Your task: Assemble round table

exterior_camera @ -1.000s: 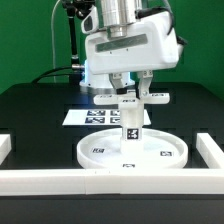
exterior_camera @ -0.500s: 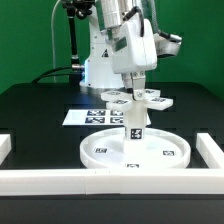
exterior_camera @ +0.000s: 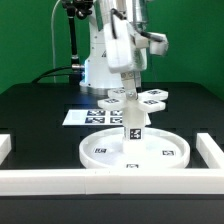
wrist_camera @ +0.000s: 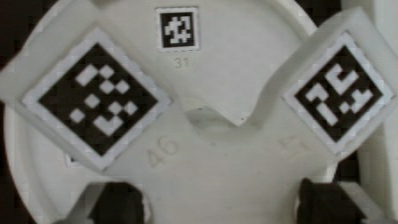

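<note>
The gripper (exterior_camera: 128,92) is clamped on the cross-shaped base (exterior_camera: 133,100), holding it atop the short leg (exterior_camera: 133,126), which stands upright at the middle of the round disc (exterior_camera: 135,153). Since a second ago the wrist has swung round, turning the base with it.
</note>
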Robot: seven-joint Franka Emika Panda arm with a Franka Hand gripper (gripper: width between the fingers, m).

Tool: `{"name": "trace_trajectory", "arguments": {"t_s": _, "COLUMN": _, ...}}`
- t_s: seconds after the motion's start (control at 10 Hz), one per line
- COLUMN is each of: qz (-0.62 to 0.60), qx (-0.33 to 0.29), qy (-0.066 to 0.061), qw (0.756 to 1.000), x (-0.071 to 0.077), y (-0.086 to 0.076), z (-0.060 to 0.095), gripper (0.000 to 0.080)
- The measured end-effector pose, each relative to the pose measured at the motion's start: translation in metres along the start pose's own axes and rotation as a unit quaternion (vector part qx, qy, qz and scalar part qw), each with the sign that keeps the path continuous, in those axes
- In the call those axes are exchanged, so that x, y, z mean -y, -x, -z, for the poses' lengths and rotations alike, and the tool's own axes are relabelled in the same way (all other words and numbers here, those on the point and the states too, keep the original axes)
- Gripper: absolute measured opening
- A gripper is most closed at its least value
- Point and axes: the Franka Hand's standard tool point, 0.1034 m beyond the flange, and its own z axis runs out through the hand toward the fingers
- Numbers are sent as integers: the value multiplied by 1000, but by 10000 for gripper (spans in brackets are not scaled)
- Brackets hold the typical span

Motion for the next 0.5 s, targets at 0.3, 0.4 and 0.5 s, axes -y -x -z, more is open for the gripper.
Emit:
{"name": "trace_trajectory", "arguments": {"t_s": 0.3, "qz": -167, "qx": 4, "qy": -26, "qw": 986, "x": -4, "y": 7, "z": 0, "gripper": 430}}
{"name": "trace_trajectory", "arguments": {"t_s": 0.4, "qz": -203, "qx": 9, "qy": -27, "qw": 979, "x": -4, "y": 8, "z": 0, "gripper": 428}}
{"name": "trace_trajectory", "arguments": {"t_s": 0.5, "qz": -222, "qx": 11, "qy": -27, "qw": 975, "x": -4, "y": 9, "z": 0, "gripper": 428}}
